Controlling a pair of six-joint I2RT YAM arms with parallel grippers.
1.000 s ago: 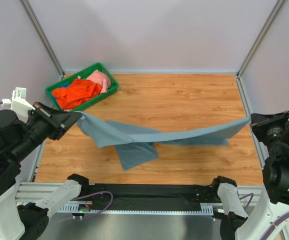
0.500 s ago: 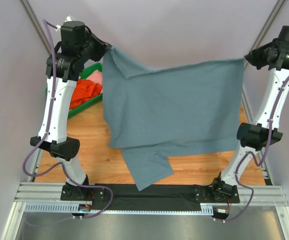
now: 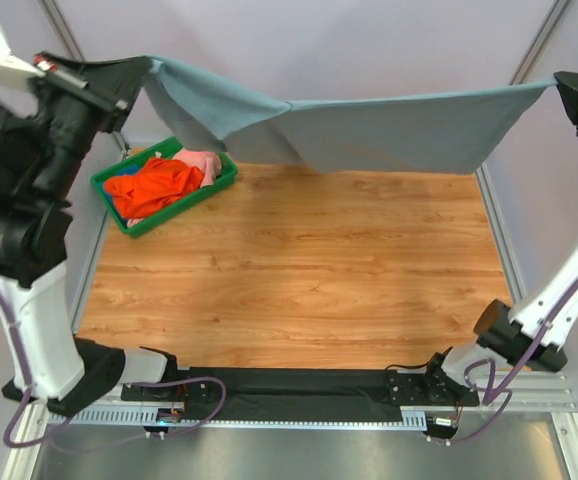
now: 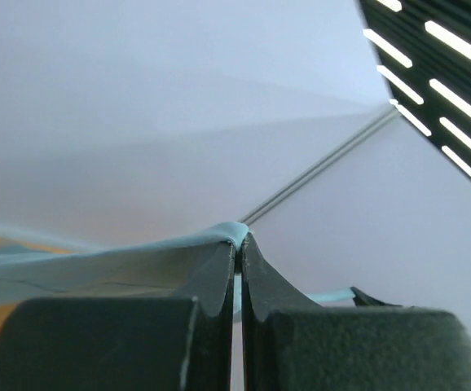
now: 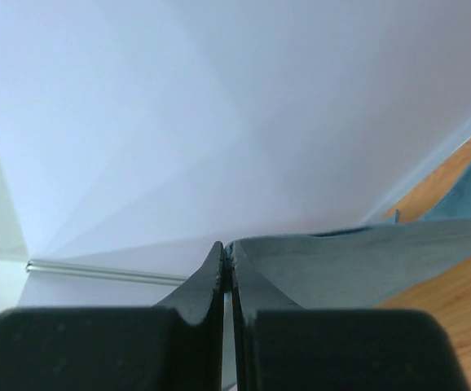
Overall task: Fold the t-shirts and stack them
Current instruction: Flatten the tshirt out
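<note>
The slate grey-blue t-shirt [image 3: 369,125] hangs stretched in the air across the back of the cell, high above the table. My left gripper [image 3: 147,66] is shut on its left corner, and the pinched cloth [image 4: 138,265] shows in the left wrist view. My right gripper [image 3: 559,84] is shut on its right corner, and that cloth [image 5: 358,252] shows in the right wrist view. An orange t-shirt [image 3: 154,185] and a pale pink t-shirt [image 3: 201,160] lie bunched in the green bin [image 3: 219,183].
The green bin stands at the back left of the wooden table [image 3: 299,280]. Grey walls and metal frame posts [image 3: 529,45] close in the back and sides. Both arms are raised high at the left and right edges.
Both arms have swung the grey-blue t-shirt from hanging over the table up and toward the back wall. It now hangs stretched high and clear of the wood.
</note>
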